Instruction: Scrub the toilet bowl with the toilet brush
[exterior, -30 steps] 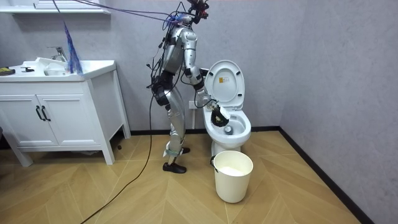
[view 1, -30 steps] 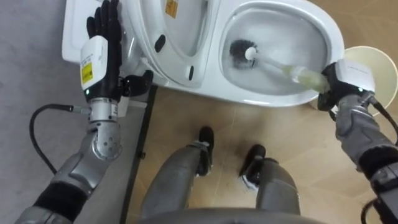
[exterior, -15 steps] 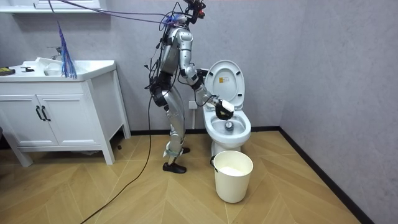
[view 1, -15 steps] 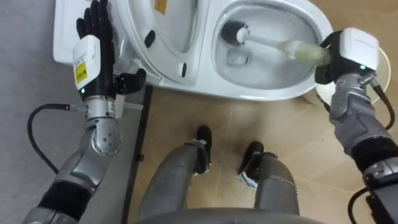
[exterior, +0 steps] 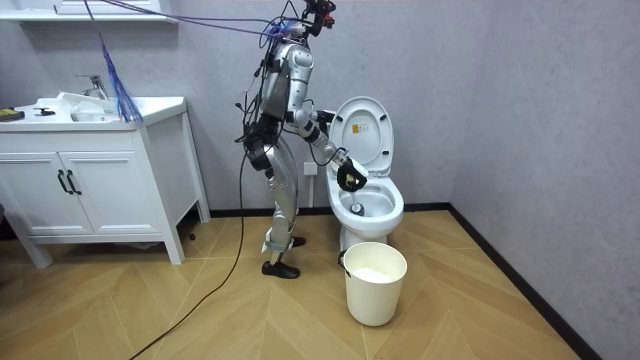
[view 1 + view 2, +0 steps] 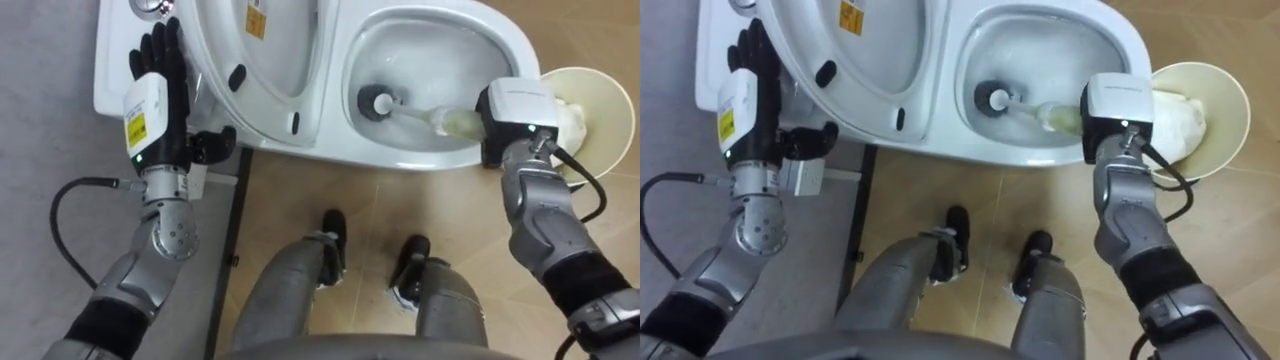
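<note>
Stood right beside the toilet bowl, as seen in the room view, with the white vanity cabinet well off toward the room view's left. Gripped the toilet brush in the right hand, fingers curled round the end of the pale handle and mostly hidden under the back of the hand. Held the handle pointing away from those fingers across the bowl, with the dark bristle head low inside it, well apart from the fingers. Could not tell whether the head touched the bottom. Held the left hand over the edge of the cistern, fingers straight and pressed close together, pointing away from the body, thumb stuck out sideways. Could not tell whether those fingers rested on the cistern or hung just above it. Had the raised lid just off the thumb side of the left fingers, tilted open. Had the pale bucket just behind the right hand, beside the bowl, with something white bundled inside.
</note>
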Robot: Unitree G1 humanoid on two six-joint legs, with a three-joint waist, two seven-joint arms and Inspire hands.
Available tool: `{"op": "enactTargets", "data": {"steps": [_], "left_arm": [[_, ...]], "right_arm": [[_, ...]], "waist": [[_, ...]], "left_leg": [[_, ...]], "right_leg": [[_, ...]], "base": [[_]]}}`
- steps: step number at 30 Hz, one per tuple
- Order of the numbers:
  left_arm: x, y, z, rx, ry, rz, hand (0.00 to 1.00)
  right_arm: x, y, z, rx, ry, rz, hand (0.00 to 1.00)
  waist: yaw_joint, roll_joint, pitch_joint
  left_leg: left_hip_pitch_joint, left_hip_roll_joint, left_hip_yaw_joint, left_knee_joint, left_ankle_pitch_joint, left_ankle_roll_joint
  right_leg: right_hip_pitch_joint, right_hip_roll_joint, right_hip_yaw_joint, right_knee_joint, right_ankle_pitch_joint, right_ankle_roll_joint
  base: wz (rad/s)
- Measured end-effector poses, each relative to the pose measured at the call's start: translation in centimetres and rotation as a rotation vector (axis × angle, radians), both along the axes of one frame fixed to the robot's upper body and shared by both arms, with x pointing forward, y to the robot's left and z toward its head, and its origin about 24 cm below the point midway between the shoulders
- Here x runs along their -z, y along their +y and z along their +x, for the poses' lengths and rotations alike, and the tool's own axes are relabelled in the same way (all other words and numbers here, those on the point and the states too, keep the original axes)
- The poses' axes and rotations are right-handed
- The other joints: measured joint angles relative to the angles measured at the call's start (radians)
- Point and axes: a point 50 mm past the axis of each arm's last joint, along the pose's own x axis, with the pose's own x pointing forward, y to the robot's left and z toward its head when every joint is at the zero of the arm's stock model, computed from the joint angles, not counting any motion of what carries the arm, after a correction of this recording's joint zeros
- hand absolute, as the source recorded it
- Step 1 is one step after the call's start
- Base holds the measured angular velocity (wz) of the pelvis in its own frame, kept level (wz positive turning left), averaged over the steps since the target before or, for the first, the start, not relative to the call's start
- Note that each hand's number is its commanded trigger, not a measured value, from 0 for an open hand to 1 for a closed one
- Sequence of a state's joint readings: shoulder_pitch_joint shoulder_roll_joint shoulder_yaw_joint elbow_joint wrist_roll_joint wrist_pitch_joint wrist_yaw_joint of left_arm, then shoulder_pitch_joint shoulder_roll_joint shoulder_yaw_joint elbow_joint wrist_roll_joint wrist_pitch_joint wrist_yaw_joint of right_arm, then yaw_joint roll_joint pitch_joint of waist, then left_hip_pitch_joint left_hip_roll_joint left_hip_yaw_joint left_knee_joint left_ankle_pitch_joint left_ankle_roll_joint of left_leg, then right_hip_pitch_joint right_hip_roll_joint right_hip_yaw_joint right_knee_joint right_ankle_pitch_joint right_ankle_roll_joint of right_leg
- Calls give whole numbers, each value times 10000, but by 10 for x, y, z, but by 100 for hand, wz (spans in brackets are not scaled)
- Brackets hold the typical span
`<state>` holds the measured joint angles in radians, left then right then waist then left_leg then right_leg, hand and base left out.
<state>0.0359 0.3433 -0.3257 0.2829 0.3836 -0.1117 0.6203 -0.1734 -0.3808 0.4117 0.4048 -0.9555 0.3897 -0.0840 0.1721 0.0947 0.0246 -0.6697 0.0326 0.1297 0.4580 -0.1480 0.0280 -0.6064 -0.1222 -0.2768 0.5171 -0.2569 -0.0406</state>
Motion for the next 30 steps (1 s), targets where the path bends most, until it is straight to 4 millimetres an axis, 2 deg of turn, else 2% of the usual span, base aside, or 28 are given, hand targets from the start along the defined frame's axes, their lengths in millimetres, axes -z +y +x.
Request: {"op": "enactTargets", "data": {"steps": [4, 5, 8, 10, 12, 16, 18, 21, 23, 24, 25, 26, 27, 28, 30], "left_arm": [[3, 2, -2, -48, 73, 54, 0], [4, 2, -2, -54, 122, 64, 0], [5, 1, -3, 69, 227, 126, 0], [7, 4, -4, 130, 301, 207, 0], [9, 5, -4, 270, 552, 307, 0], [17, 10, -6, 402, 1186, 430, 0], [24, 13, -9, 374, 1552, 532, 0], [36, 21, -16, 186, 2188, 695, 0], [47, 31, -28, -59, 2784, 1035, 0], [52, 36, -36, -230, 3065, 1054, 0], [54, 38, -40, -329, 3191, 1041, 0], [59, 44, -50, -583, 3511, 1002, 0], [64, 50, -65, -915, 3872, 977, 0], [66, 53, -71, -1083, 4037, 961, 0], [78, 61, -100, -2093, 4849, 702, 0]], "right_arm": [[7, -6, -1, 250, 387, -163, 100], [12, -11, -2, 389, 629, -244, 100], [25, -27, -8, 946, 1302, -19, 100], [33, -33, -13, 1315, 1599, 485, 100], [39, -39, -18, 1528, 1739, 838, 100], [53, -49, -37, 1800, 2431, 1117, 100], [61, -52, -50, 1923, 2845, 1304, 100], [76, -54, -72, 2190, 3735, 1739, 100], [87, -55, -92, 2373, 4224, 1985, 100], [93, -57, -104, 2616, 4511, 2148, 100], [94, -57, -108, 2741, 4537, 2265, 100], [99, -57, -120, 2981, 4715, 2485, 100], [103, -56, -131, 3236, 4866, 2694, 100], [105, -55, -136, 3322, 4946, 2775, 100], [110, -54, -155, 3610, 5219, 3033, 100]], "waist": [[-7, -31, 14], [-32, -66, 38], [-31, -63, 37], [-68, -113, 71], [-101, -262, 159], [-111, -371, 147], [-137, -468, 108], [-163, -612, -16], [-182, -738, -114], [-230, -756, -140], [-260, -758, -148], [-322, -757, -193], [-332, -814, -269], [-330, -832, -298], [-363, -879, -313]], "left_leg": [[29, 23, -21, 180, 0, 1], [74, 19, -55, 199, 0, 1], [257, 21, -66, 100, 0, 1], [394, 12, -69, 12, 0, 0], [634, -71, -135, -44, 1, 0], [1252, -196, -127, -307, 0, 0], [1637, -259, -138, -436, 1, 0], [2366, -269, -142, -699, 1, -1], [2964, -270, -149, -947, 1, -2], [3215, -261, -172, -991, 1, -3], [3344, -260, -188, -999, -1, -4], [3615, -261, -209, -1056, -1, -4], [3896, -261, -215, -1192, -9, -18], [4040, -258, -224, -1237, -22, -39], [4625, -286, -264, -1511, -32, -56]], "right_leg": [[154, 21, -107, -2, 4, 0], [233, 5, -202, 2, 4, 0], [535, 9, -476, -155, 2, -1], [666, -10, -530, -199, -1, -4], [853, -143, -568, -144, -83, 2], [1315, -272, -527, -195, -197, 72], [1648, -315, -525, -222, -249, 107], [2421, -248, -542, -569, -255, 129], [3011, -174, -503, -868, -240, 152], [3358, -132, -558, -1067, -227, 164], [3537, -116, -597, -1169, -225, 166], [3917, -72, -667, -1397, -209, 190], [4215, -15, -631, -1577, -199, 204], [4375, 9, -632, -1611, -194, 207], [5013, 39, -749, -1967, -192, 213]], "base": [[4], [11], [13], [8], [5], [1], [2], [-2], [-9], [0], [11], [9], [4], [0], [3]]}}
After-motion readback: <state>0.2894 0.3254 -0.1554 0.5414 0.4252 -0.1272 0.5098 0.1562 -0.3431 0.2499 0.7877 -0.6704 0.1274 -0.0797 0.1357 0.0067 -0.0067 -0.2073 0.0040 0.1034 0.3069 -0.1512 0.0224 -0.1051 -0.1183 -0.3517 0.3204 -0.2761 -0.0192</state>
